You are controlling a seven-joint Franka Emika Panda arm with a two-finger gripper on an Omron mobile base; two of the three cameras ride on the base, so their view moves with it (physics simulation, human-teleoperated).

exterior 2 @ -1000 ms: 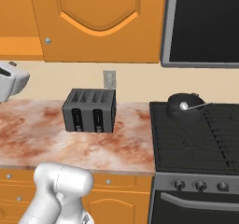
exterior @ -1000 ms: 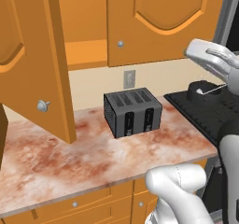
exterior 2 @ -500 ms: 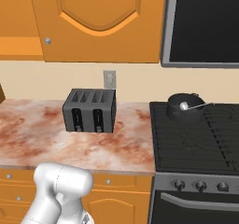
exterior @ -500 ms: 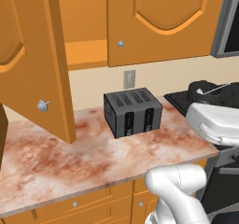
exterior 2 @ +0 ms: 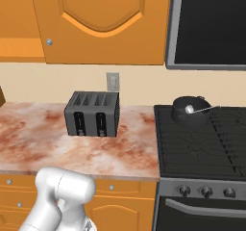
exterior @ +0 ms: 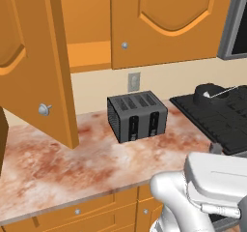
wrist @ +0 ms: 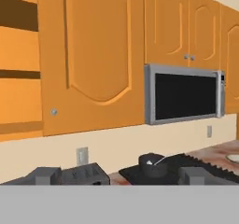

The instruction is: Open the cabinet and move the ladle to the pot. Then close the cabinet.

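The ladle (exterior 2: 197, 109) is lying with its little bowl inside the pot (exterior 2: 191, 111), the thin handle sticking out over the rim toward three o'clock, so the carrying part of the job is looking finished. The pot is sitting on the back of the black stove (exterior 2: 202, 143), at about three o'clock from the black toaster (exterior 2: 92, 114) on the counter (exterior 2: 43, 138).

What is changing is the arm: a second ago its white hand was hanging up near the pot, and it is now dropping low and pulling back toward the base, so only the bulky white wrist (exterior: 217, 180) is showing at the five o'clock corner of the left base view. The jaws are standing spread wide and carrying nothing; in the hand view their dark tips (wrist: 46, 175) are pointing across at the cabinet (wrist: 95, 55) and the microwave (wrist: 184, 93).

The cabinet's left door (exterior: 36, 66) is hanging wide open, with the bare shelf (exterior: 89, 50) showing behind it, while the right door (exterior: 169, 23) is sitting closed. To my eye the arm is turning away from the stove to go and swing that left door shut, which is the one step left.
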